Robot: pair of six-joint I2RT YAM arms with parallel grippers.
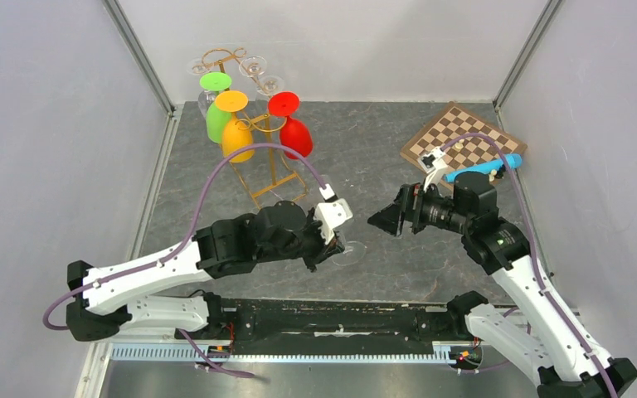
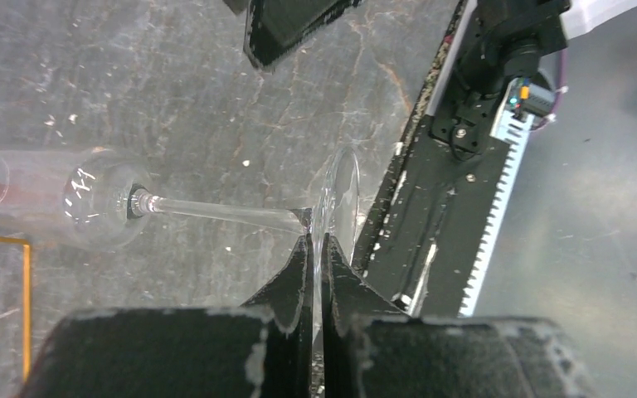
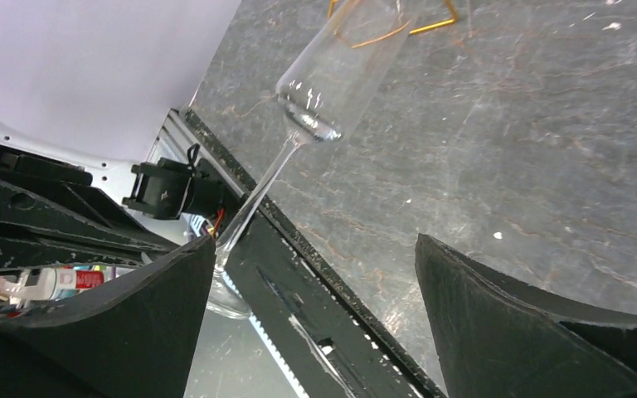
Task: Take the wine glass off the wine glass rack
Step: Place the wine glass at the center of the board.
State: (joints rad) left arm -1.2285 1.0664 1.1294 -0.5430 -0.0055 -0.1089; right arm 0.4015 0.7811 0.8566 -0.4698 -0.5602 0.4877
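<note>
A clear wine glass [image 2: 216, 213] is off the wine glass rack [image 1: 272, 178] and lies roughly level above the table. My left gripper [image 2: 317, 240] is shut on the thin edge of its round foot [image 2: 337, 203], and the bowl [image 2: 95, 207] points away to the back. From the top view only the foot [image 1: 349, 251] shows beside the left gripper [image 1: 330, 249]. My right gripper [image 1: 379, 221] faces it from the right, open and holding nothing. In the right wrist view the glass [image 3: 332, 75] slants ahead of the right gripper [image 3: 315, 242], apart from both fingers.
Green [image 1: 218, 116], orange [image 1: 236, 137] and red [image 1: 294, 134] glasses hang upside down on the gold rack, with clear ones [image 1: 253, 65] behind. A chessboard [image 1: 463, 143] and a blue object [image 1: 485, 168] lie at the back right. The black base rail [image 1: 332, 319] runs along the near edge.
</note>
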